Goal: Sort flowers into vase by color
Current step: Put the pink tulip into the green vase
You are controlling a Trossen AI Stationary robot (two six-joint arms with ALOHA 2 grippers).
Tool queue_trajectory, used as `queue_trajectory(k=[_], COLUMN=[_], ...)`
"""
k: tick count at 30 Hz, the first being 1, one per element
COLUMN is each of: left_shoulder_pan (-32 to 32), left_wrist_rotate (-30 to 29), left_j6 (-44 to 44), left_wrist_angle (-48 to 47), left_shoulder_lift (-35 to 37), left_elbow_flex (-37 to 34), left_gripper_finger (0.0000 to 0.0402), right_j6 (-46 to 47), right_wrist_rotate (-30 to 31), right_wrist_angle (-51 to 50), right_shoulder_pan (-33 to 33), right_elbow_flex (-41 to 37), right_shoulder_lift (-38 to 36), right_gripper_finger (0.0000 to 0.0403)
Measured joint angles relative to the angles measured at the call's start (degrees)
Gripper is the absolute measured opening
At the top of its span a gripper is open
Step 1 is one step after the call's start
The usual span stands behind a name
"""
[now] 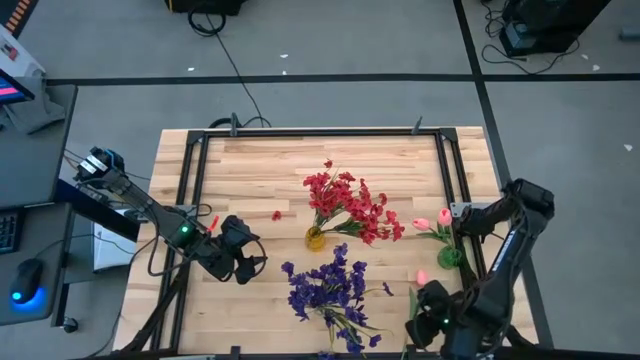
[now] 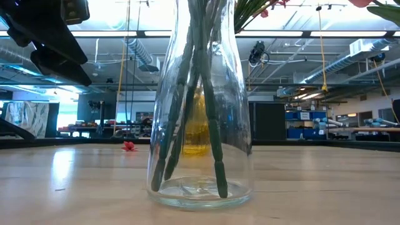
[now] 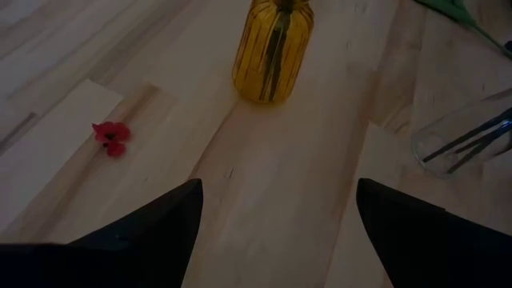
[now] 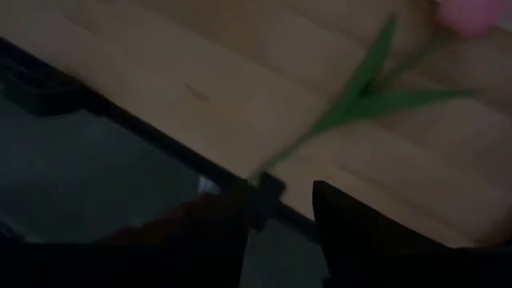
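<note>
Above the table's near right corner, the right gripper (image 1: 428,322) is part open over the stem end of a pink tulip (image 1: 422,277), whose stem runs away from it toward the green vase (image 1: 450,256) just beyond.

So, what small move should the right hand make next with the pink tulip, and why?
Probably lower to the pink tulip's stem and close on it. The right hand seems part open above its stem near the table's edge, and the green vase already holds pink tulips. The left hand waits open near the clear vase.
</note>
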State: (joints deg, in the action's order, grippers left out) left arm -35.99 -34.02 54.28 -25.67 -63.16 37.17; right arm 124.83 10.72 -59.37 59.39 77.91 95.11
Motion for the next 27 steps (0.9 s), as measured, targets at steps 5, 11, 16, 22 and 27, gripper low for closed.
queue_trajectory(k=[5, 11, 16, 22, 27], left_shoulder_pan=[0.00, 0.00, 0.00, 0.00, 0.00], left_wrist_rotate=[0.00, 0.01, 0.05, 1.63, 2.05], left_j6=[-0.02, 0.00, 0.07, 1.76, 1.90], left_wrist_angle=[-0.02, -0.04, 0.00, 0.02, 0.12], left_shoulder_lift=[0.02, 0.00, 0.00, 0.00, 0.00], left_elbow_flex=[0.00, 0.00, 0.00, 0.00, 0.02], left_gripper_finger=[0.0335, 0.0335, 0.0335, 0.0335, 0.0335], right_j6=[-0.26, 2.30, 5.41, 5.97, 6.18], right_wrist_rotate=[4.87, 6.31, 2.93, 1.61, 2.73], right_wrist_angle=[2.56, 3.42, 3.06, 3.52, 2.27], right_shoulder_pan=[0.07, -0.35, -1.16, -2.85, -4.71], right_elbow_flex=[-0.02, -0.01, -0.02, -0.02, -0.12], right_shoulder_lift=[1.77, 3.60, 5.58, 7.13, 7.99], right_gripper_finger=[0.0149, 0.0149, 0.0149, 0.0149, 0.0149])
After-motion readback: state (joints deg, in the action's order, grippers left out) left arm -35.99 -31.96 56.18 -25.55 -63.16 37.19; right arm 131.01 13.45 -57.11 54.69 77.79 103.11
